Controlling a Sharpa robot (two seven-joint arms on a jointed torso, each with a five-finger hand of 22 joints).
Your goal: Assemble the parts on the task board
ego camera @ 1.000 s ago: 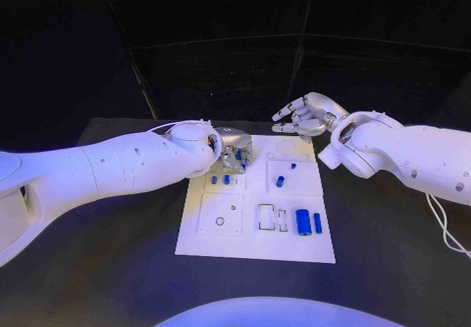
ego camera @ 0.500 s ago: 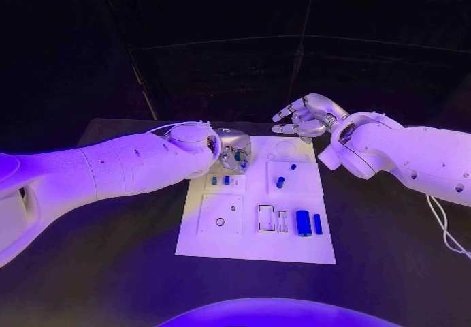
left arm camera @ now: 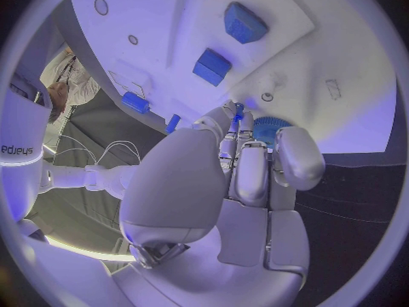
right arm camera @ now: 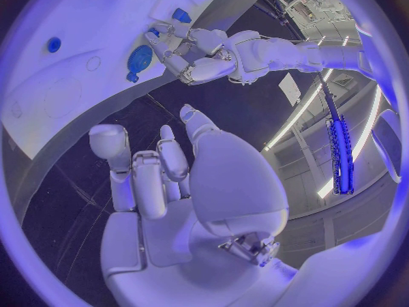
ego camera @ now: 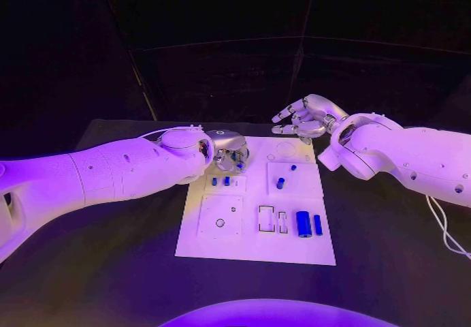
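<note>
The left silver many-fingered hand hovers over the far left corner of the flat white task board on the black bench. In the left wrist view it pinches a thin blue pin between its fingertips, just above a round blue ribbed part lying on the board. The step appears to be seating this pin; it likely goes best lowered upright, straight down over its hole, released only once the pin stands by itself. Two small blue pegs stand just nearer, so the fingers should stay clear of them. The right silver hand hangs beyond the board's far edge, fingers loosely apart, holding nothing.
</note>
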